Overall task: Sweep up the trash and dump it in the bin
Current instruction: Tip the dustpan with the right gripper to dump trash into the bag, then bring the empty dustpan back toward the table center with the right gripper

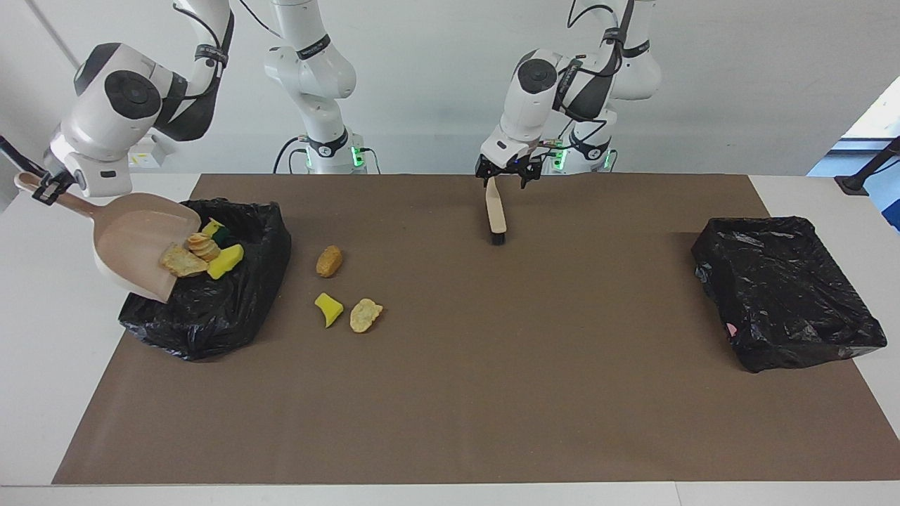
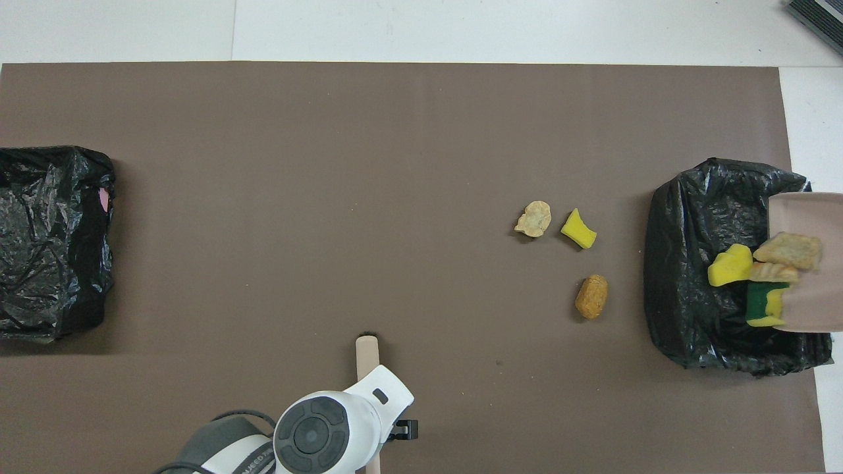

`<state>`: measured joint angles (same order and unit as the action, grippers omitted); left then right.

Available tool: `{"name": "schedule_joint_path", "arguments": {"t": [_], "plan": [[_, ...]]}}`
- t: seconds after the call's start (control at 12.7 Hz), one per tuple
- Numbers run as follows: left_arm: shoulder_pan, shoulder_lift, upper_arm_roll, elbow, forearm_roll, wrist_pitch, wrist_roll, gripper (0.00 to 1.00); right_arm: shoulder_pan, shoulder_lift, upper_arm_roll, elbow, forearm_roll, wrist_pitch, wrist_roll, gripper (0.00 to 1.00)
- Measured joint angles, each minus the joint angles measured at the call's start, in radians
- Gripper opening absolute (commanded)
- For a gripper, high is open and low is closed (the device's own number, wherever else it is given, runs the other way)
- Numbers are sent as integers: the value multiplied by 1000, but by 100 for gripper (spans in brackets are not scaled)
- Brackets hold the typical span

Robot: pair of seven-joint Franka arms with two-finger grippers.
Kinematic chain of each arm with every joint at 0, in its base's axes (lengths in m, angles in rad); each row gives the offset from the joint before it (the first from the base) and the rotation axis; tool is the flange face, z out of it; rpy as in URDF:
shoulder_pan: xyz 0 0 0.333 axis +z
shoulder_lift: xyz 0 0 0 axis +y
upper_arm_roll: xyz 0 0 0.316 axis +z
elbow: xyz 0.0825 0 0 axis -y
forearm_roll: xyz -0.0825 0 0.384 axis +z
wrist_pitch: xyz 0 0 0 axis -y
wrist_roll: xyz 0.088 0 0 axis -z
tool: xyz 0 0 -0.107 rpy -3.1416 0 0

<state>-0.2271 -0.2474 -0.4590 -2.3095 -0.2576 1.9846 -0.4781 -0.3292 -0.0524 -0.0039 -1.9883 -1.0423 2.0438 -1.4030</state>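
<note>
Tilting dustpan (image 1: 133, 242) in right gripper (image 1: 43, 188), scraps (image 1: 200, 254) over bin (image 1: 211, 309)

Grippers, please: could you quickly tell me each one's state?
Left gripper: open above the brush.
Right gripper: shut on the dustpan over the bin.

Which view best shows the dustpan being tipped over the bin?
The facing view: the right gripper holds the dustpan by its handle, tilted over the bin, scraps at its lip. The overhead view shows only the pan's front part at the frame edge; handle and gripper are cropped out.
</note>
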Motion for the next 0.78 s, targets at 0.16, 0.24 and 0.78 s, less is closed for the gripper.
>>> {"name": "schedule_joint_path", "arguments": {"t": [0.16,0.24,0.78], "plan": [[3,23,96,107,72,-86,60,100,7,-2,0,2,-36,-11,7,0],[6,40,132,149,116,-102,79,100,11,-6,0,5,-50,-13,7,0],[101,130,333,407,197,-274,396,100,87,-99,40,65,-72,-169,7,0]]}}
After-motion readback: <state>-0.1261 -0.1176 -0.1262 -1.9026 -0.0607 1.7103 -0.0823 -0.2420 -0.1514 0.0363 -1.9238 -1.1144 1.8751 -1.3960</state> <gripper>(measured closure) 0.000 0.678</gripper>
